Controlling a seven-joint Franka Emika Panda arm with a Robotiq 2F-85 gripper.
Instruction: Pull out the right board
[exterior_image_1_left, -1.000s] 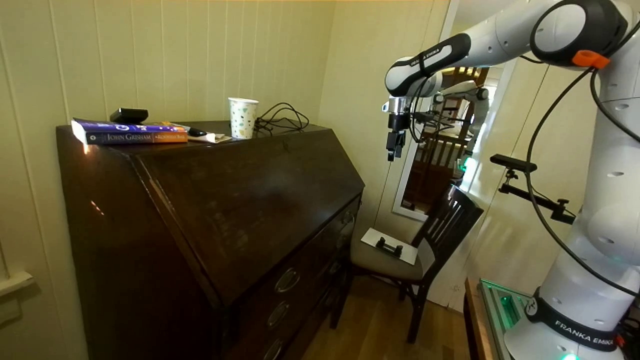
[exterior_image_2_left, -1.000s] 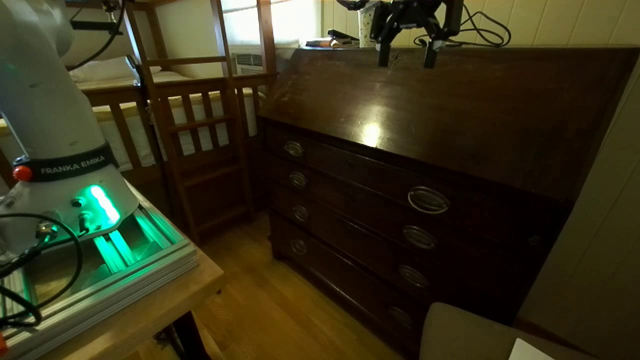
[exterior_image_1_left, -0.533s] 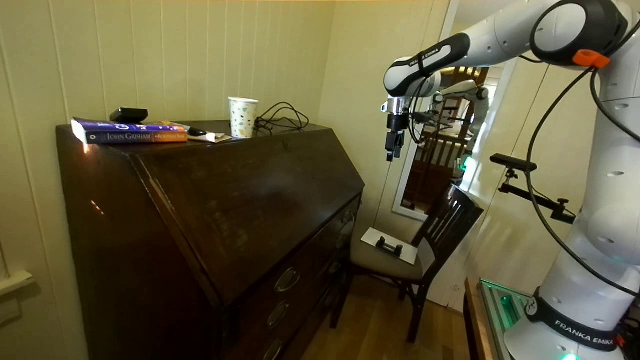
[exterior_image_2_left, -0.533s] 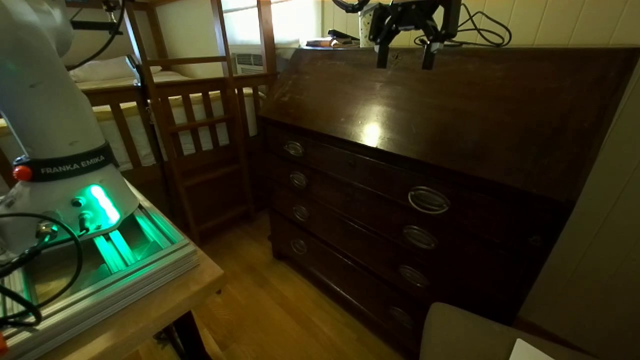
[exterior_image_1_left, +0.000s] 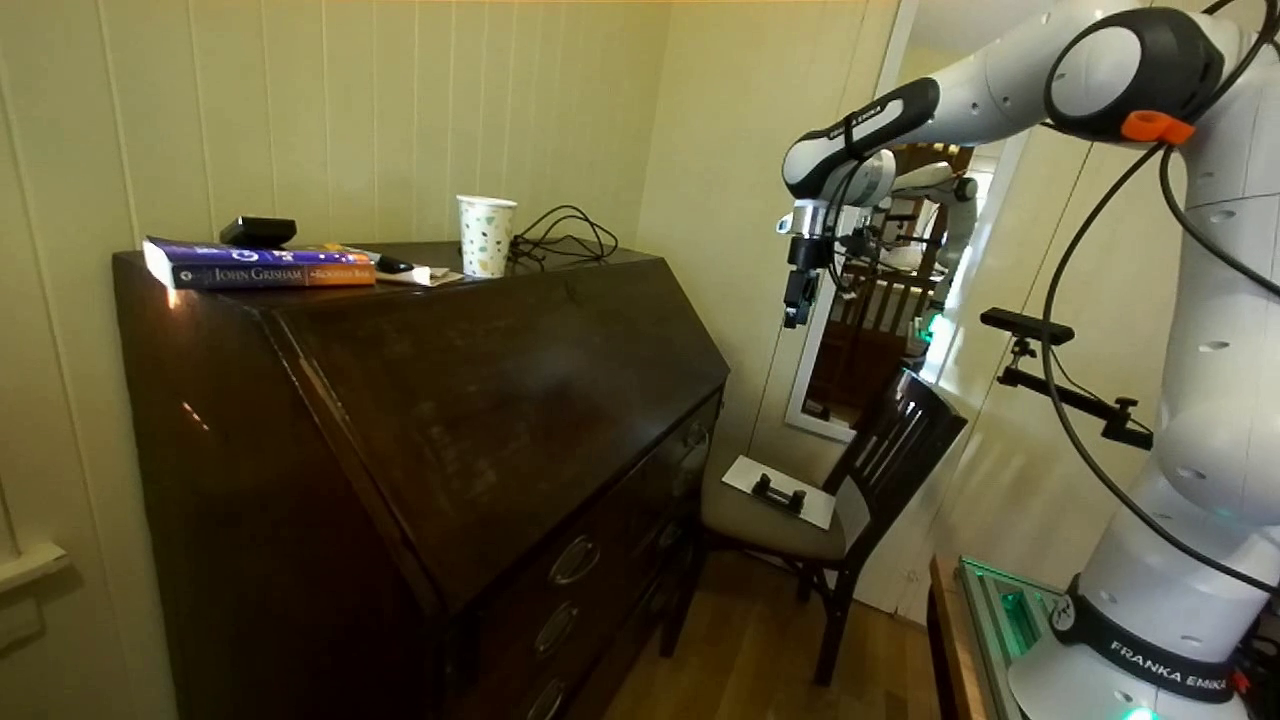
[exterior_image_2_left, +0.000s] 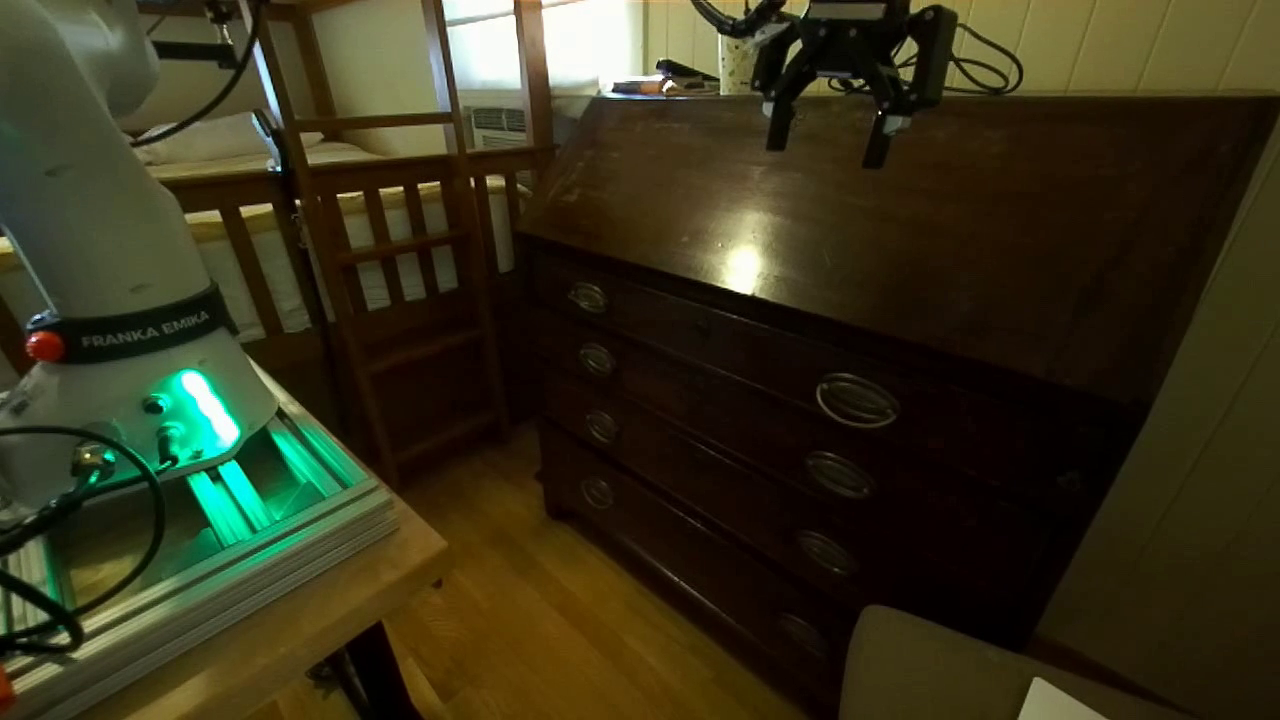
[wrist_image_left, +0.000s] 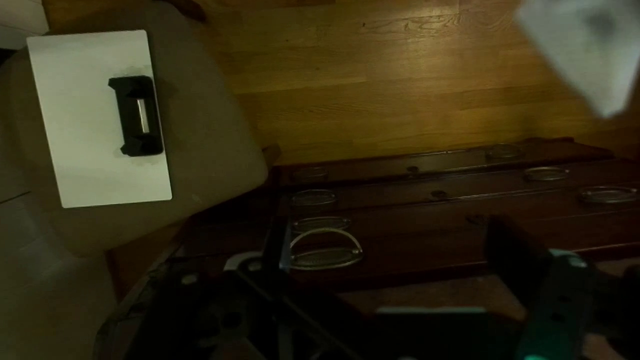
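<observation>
Dark-wood desk (exterior_image_2_left: 720, 390), pale panelling (exterior_image_1_left: 350, 120) behind, cup (exterior_image_1_left: 487, 236) on top.
The right board (exterior_image_2_left: 1068, 482) sits shadowed at the desk's front right, below the lid (exterior_image_2_left: 900, 230); before the desk, the gripper (exterior_image_2_left: 826, 150) hangs, jaws wide apart, holding nothing.

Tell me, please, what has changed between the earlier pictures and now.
The Franka arm has shifted, carrying its open pincer slightly lower and rightward in both exterior views; nothing was grasped or released. The slant-front desk, paper cup, John Grisham paperback and chair stayed put.
</observation>
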